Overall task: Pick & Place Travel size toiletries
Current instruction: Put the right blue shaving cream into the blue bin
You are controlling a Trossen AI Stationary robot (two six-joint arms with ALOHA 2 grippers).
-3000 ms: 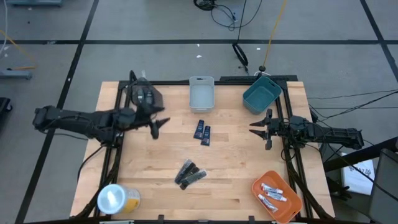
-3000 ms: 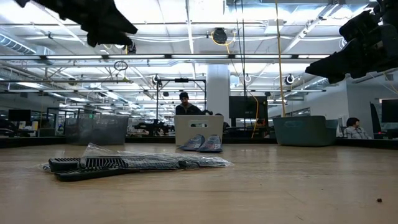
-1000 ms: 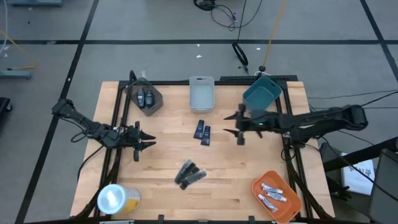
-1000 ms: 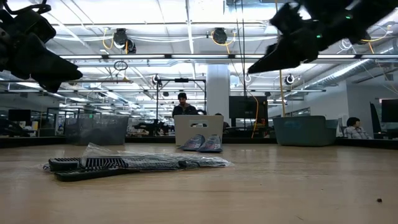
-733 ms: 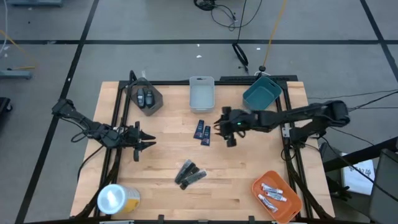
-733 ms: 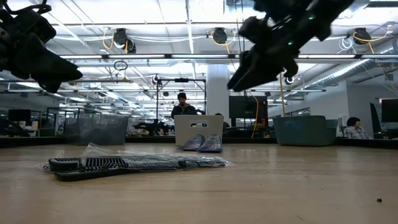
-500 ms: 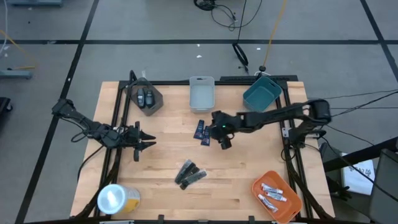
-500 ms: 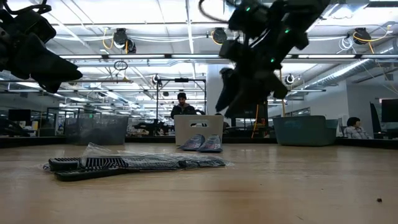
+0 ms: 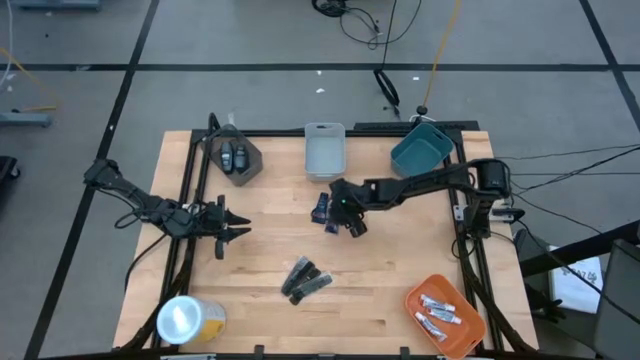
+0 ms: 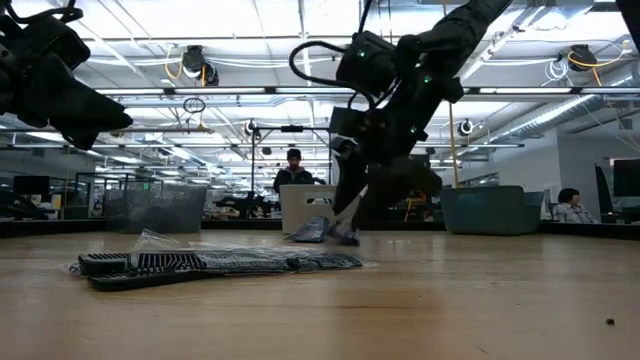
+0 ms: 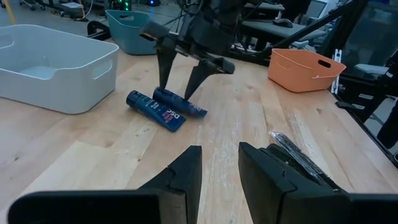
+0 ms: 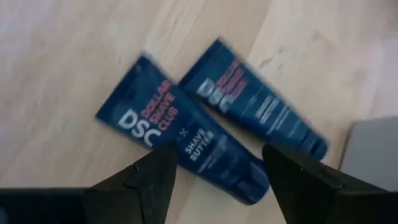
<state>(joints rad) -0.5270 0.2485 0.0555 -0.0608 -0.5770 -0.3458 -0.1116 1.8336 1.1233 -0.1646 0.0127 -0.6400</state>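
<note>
The right gripper (image 9: 333, 212) reaches across the bench (image 9: 400, 270) to the two dark blue tubes (image 9: 322, 209) lying side by side near its middle, just in front of the white bin (image 9: 324, 151). Its jaws are spread and point down over the tubes, one finger (image 12: 140, 177) on each side of the nearer tube (image 12: 186, 149), nothing pinched. The left gripper (image 9: 235, 225) hangs over the bench's left part, well apart from the tubes, its jaws a little apart and empty. The black sticks (image 9: 305, 279) in clear wrap lie nearer the front edge. Two dark grey oval pieces (image 9: 233, 156) sit in the dark bin (image 9: 250, 160) at the back left, and silvery-white tubes (image 9: 440, 312) lie in the orange bin (image 9: 420, 296) at the front right.
</note>
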